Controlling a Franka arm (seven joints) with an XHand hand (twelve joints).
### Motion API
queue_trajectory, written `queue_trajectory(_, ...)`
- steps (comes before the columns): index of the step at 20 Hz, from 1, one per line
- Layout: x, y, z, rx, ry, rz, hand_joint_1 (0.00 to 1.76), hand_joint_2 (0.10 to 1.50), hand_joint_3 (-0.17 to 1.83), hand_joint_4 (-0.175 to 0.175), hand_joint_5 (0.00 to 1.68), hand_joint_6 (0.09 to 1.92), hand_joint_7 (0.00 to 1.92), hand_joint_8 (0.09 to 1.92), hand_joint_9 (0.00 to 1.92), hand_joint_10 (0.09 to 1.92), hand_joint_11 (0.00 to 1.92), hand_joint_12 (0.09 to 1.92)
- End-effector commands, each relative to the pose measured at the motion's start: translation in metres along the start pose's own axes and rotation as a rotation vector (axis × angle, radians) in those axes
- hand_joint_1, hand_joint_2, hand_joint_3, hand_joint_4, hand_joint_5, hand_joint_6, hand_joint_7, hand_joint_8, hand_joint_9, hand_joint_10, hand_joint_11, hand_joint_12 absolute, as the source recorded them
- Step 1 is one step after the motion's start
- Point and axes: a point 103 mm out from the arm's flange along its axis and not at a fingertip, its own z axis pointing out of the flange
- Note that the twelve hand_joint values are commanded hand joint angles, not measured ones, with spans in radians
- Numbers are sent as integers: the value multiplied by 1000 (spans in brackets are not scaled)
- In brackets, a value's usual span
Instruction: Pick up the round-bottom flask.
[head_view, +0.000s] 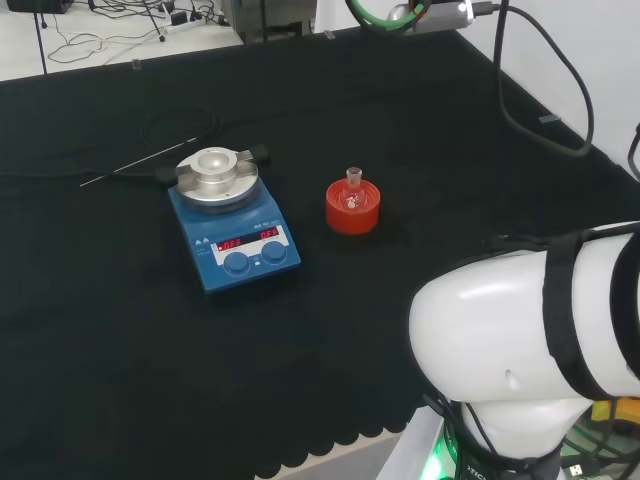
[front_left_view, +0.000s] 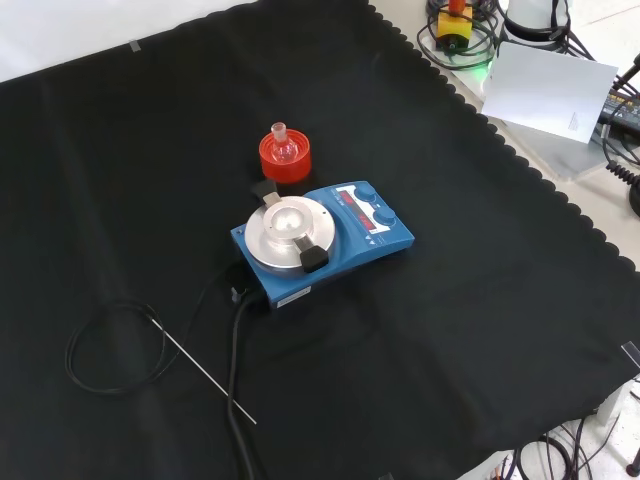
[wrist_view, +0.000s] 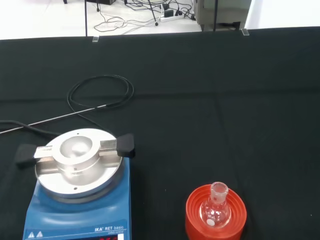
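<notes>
Round-bottom flask (head_view: 353, 196) upright in red ribbed stand (head_view: 353, 210), just right of blue hotplate (head_view: 234, 240) in head view. Untouched. We cannot tell hand state. Our advice: approach from above, curl fingers round neck, lift straight up so stand stays put. Keep clear of hotplate and probe wire (front_left_view: 200, 367).
</notes>
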Motion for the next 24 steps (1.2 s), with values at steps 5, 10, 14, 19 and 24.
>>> queue_trajectory(5,-47,9,19,-7,69,47,325,1168,395,-11,398,499,89,626,194,701,0,1366)
queue_trajectory(10,-69,28,51,29,88,90,340,1162,383,-11,400,495,93,624,199,699,0,1367)
queue_trajectory(14,-86,53,83,63,121,111,357,1156,374,-12,404,492,97,622,204,698,0,1368)
queue_trajectory(19,-103,93,129,51,175,108,392,1140,361,-14,410,487,109,624,212,699,0,1370)
queue_trajectory(24,-108,121,179,71,240,113,560,1024,350,-12,457,457,155,643,277,709,0,1395)
